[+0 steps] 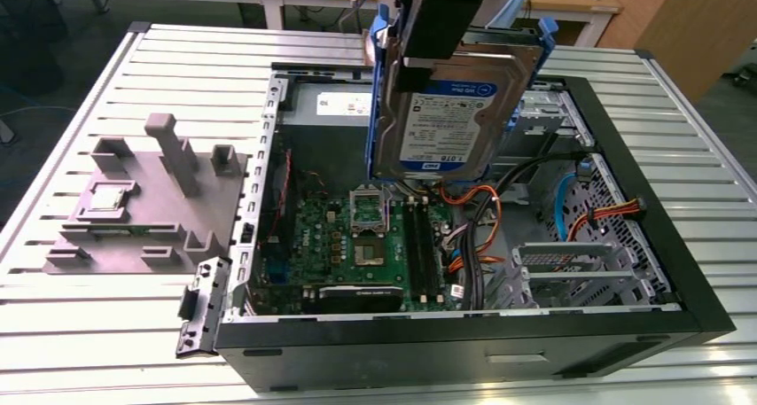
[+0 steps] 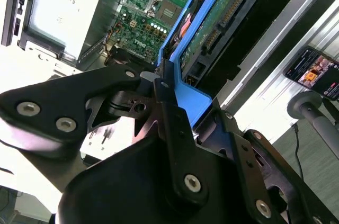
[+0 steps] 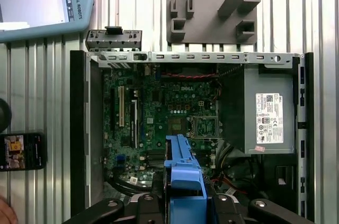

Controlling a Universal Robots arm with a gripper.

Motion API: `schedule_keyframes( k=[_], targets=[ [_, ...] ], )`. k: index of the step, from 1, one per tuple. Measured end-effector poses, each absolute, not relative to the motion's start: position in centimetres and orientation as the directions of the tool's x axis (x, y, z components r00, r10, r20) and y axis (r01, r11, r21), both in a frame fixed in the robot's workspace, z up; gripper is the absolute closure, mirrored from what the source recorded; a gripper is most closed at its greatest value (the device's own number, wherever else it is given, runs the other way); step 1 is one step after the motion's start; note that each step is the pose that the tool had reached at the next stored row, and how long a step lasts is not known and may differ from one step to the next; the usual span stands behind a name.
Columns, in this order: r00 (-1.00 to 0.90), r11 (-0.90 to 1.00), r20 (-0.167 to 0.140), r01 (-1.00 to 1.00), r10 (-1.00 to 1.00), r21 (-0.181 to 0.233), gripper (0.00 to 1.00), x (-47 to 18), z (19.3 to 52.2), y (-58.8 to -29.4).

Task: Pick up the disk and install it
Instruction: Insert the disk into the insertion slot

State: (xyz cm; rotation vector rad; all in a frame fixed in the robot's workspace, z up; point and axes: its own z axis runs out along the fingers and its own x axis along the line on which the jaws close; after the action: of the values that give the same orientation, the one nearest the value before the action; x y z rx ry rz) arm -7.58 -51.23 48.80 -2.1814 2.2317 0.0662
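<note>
Fingers (image 2: 170, 115) clamped on the disk (image 1: 456, 121); I hold it upright above the case (image 1: 473, 347). Carry step, I judge; seating needs careful alignment.

Open air above the black metal computer case (image 1: 473, 352), clutter on its floor.
Above the case, the flat silver-grey disk (image 1: 456, 112) in its blue plastic carrier hangs clamped in the black gripper (image 1: 440, 55), clear of the parts below. Inside the case, the flat green motherboard (image 1: 355, 245) leaves room over it; orange and black cables (image 1: 471, 245) loop between it and the grey metal drive cage (image 1: 573, 268). The grey metal box with a white label (image 3: 267, 115) fills one corner.
</note>
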Motion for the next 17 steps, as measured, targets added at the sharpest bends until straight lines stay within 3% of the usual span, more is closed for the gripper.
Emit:
schedule_keyframes(
  k=[17],
  targets=[
    [-0.023, 0.022, -0.044, -1.0, -0.999, 0.016, 0.64, -6.8, 48.7, -52.7]
  ],
)
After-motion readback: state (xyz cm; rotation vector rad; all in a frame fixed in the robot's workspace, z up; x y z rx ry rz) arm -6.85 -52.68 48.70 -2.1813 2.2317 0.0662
